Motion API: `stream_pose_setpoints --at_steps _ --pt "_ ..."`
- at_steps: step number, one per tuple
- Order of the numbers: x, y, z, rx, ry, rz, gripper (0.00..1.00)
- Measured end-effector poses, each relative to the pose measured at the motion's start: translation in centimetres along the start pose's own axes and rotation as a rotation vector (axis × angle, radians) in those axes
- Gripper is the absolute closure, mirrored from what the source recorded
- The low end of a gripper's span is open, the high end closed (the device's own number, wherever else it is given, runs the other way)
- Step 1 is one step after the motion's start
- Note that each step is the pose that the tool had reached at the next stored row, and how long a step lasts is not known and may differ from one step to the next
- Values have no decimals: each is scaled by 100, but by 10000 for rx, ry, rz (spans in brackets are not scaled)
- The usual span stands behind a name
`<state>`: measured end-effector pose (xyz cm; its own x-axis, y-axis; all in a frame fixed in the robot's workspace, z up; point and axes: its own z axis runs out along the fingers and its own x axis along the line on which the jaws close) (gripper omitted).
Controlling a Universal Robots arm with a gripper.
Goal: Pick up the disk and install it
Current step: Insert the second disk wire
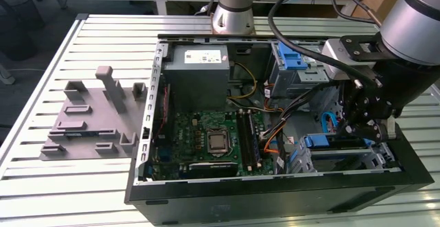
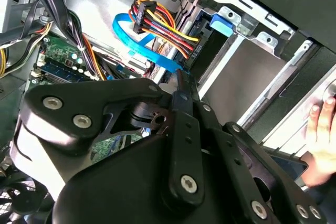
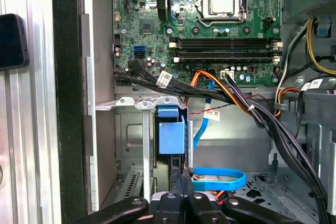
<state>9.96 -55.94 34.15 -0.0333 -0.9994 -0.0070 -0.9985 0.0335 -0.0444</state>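
The gripper (image 1: 368, 129) hovered, fingers pressed together and empty, above the disk (image 1: 335, 143) (blue carrier showing), which sat in the drive cage (image 1: 343, 160) inside the open computer case (image 1: 275, 196).

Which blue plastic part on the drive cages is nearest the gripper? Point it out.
The lower blue piece, at the bay right beside the gripper. The ribbed blue latch sits farther off, on the cage toward the arm's base.

Open computer case (image 1: 275, 196) lies on slatted table (image 1: 41, 186). Fixture block (image 1: 92, 119) sits beside it, toward the exterior view's left. Motherboard (image 1: 206, 139) inside case; drive cage (image 1: 343, 152) toward the exterior view's right, gripper (image 1: 364, 126) over it.
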Motion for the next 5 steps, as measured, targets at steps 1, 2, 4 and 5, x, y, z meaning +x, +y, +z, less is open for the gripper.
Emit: stream_pose_setpoints --at_steps 1,2,4,5 --pt "0 0 0 0 -1 0 89" --pt "0 0 -1 0 0 0 89" --pt "0 0 -2 0 0 0 89" --pt "0 0 -2 0 0 1 89"
